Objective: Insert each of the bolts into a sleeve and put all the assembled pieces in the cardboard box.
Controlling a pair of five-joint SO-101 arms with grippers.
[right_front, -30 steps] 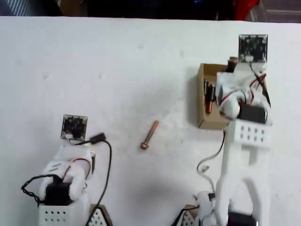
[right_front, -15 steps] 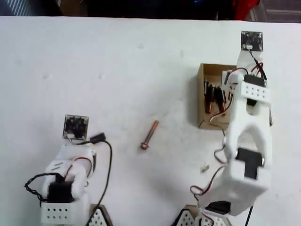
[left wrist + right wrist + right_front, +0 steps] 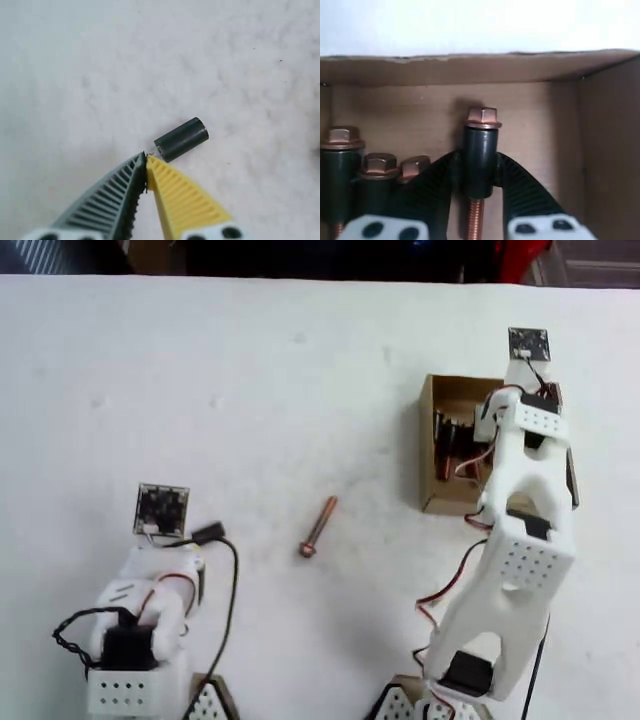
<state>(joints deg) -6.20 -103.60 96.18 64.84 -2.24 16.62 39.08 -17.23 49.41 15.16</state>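
I'm counting one loose copper bolt (image 3: 318,526) lying mid-table, plus one short black cylindrical sleeve (image 3: 181,139) sitting just beside my left gripper (image 3: 146,161), tips pinched together. The right gripper (image 3: 481,170) is clamping one sleeved bolt (image 3: 481,140) inside the brown cardboard box (image 3: 470,70) on the right, with three other sleeved bolts (image 3: 379,172) lying beside it.

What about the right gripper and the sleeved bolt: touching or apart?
Touching. The right wrist view shows the right gripper with a finger pressed on each side of the black sleeve on the bolt, no gap.
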